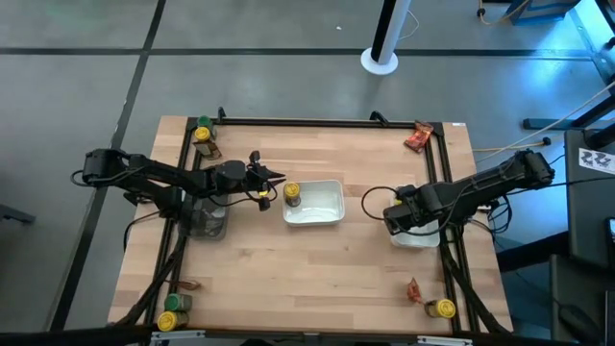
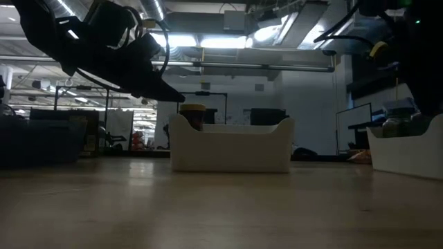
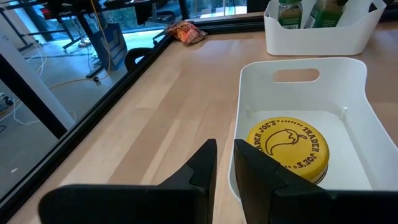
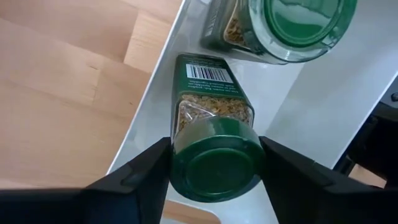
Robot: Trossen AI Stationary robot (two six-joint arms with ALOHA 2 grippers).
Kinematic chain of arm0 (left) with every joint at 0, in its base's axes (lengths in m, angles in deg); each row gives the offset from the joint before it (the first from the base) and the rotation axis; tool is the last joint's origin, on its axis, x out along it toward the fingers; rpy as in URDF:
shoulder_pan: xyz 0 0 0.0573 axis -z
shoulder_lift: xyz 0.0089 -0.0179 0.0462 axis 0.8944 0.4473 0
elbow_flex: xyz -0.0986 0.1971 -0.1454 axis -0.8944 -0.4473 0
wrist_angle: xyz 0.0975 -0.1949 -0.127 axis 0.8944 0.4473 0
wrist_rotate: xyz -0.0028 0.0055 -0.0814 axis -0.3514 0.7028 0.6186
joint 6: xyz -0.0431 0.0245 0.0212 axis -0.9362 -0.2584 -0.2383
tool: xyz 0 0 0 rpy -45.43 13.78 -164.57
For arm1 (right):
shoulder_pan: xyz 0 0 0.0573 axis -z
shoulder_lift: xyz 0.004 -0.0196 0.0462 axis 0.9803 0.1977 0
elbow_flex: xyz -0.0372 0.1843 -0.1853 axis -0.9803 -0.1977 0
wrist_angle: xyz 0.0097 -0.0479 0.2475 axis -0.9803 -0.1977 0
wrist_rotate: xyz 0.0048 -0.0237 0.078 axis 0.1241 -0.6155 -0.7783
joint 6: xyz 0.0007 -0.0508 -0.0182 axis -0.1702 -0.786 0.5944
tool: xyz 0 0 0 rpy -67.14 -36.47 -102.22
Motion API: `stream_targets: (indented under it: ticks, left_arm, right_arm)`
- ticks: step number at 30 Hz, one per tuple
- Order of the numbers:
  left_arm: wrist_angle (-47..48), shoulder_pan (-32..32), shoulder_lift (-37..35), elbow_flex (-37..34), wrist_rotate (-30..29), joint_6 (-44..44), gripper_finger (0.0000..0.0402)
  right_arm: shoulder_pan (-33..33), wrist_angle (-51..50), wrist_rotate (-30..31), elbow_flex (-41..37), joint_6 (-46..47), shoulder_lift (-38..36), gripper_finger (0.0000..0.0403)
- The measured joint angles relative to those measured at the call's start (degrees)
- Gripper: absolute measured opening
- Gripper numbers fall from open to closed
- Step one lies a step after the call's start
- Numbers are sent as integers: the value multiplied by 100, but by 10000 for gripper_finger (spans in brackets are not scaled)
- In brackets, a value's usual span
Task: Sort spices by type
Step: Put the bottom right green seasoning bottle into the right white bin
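Note:
A yellow-lid jar stands in the middle white tray. My left gripper hovers just left of that tray's left rim, fingers slightly open and holding nothing. My right gripper is over the right white tray, shut on a green-lid jar. A second green-lid jar sits in that tray. Other jars and red-orange packets lie at the table's corners. My right gripper pinches the green-lid jar by its green lid, one finger on each side. The fingers come from above, nearly straight down. The jar tilts away below them into the right tray, its labelled end near the tray's floor; whether it rests there I cannot tell.
A clear grey bin stands under my left arm. A yellow-lid jar and a green-lid jar lie far left; a packet far right; jars near left; a yellow-lid jar and a packet near right. Black rails edge the table.

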Motion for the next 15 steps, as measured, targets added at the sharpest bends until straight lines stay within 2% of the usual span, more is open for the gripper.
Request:
stream_targets:
  ticks: [7, 15]
  left_arm:
    - [-4, -2, 0, 0, 0, 0, 45]
    - [-4, -2, 0, 0, 0, 0, 45]
  right_arm:
    - [0, -4, 164, -20, 4, 11, 271]
    - [0, 0, 202, -16, -11, 11, 277]
